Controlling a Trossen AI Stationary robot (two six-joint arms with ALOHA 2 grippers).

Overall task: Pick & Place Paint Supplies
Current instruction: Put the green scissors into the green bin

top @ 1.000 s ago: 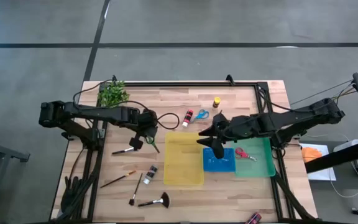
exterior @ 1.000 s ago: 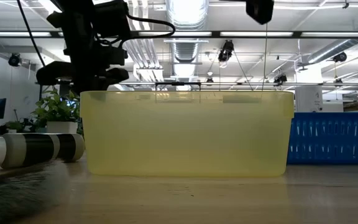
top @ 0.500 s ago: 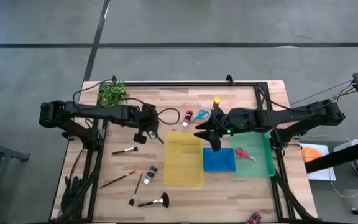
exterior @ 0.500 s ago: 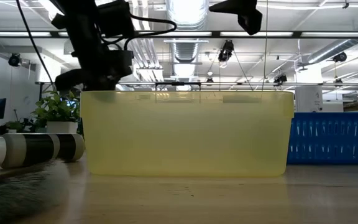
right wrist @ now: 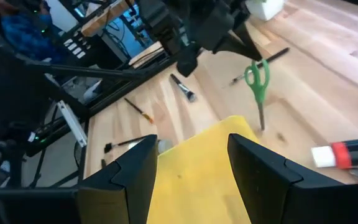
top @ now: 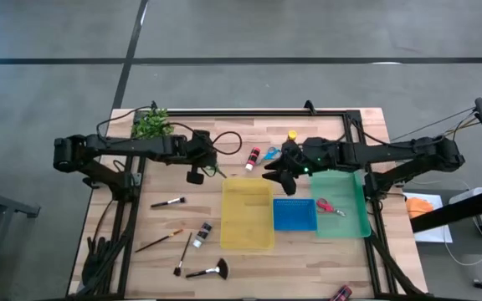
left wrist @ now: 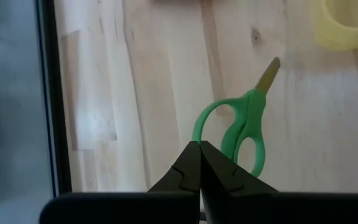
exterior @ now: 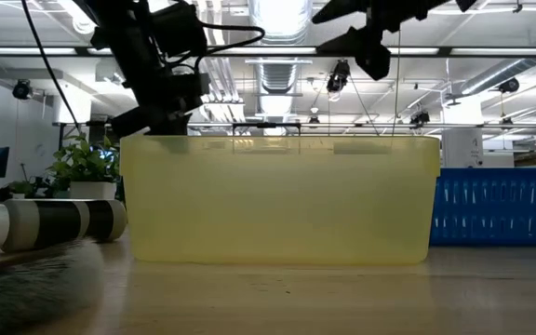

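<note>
Light wood-plank surface [top: 241, 259] w/ a black frame rail round its edges. On it: plant [top: 151, 124] at the far left corner; yellow tray [top: 247, 215], blue tray [top: 294, 215] & green tray [top: 346, 205] side by side mid-right. Red-white bottle [top: 253, 156], blue scissors [top: 272, 154] & yellow-cap bottle [top: 291, 136] near the far edge. Left of the yellow tray: thin brushes [top: 166, 202], small black-white bottle [top: 202, 233], fan brush [top: 209, 269] toward the near edge
</note>
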